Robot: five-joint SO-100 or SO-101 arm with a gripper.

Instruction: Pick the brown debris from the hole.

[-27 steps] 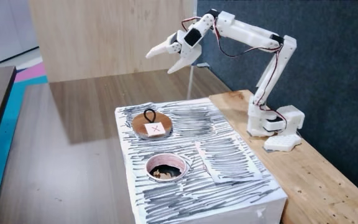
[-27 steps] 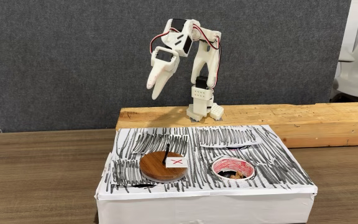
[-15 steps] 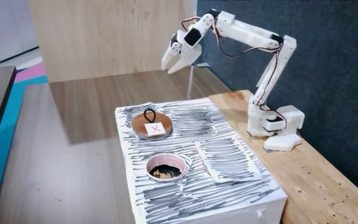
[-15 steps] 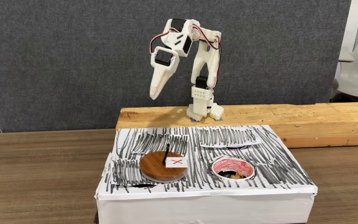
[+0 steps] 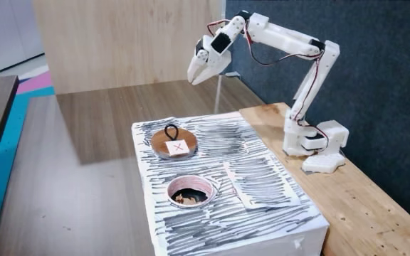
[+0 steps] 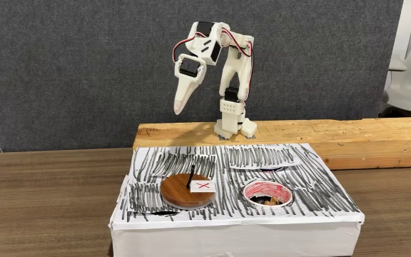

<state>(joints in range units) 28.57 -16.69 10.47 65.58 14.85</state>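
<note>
The jaws (image 6: 180,108) are pressed together and held high, well above the far left of the striped white box (image 6: 312,207). The brown debris (image 5: 187,197) is seen inside the hole (image 5: 208,184) at the box's near side, with the brown disc (image 5: 164,147) set farther back on the desk-borne box

Dark wood-grain table (image 6: 41,200), carrying a white box (image 6: 234,235) with black scribbled top and, behind it, a pale timber plank (image 6: 348,135). On the plank: white arm base (image 6: 234,127). On the box top: flat brown round disc (image 5: 174,147) with black loop and red X; the hole (image 5: 190,192), white-rimmed, holding the brown debris (image 5: 187,198); a loose scribbled paper sheet (image 5: 258,186) beside the hole
</note>
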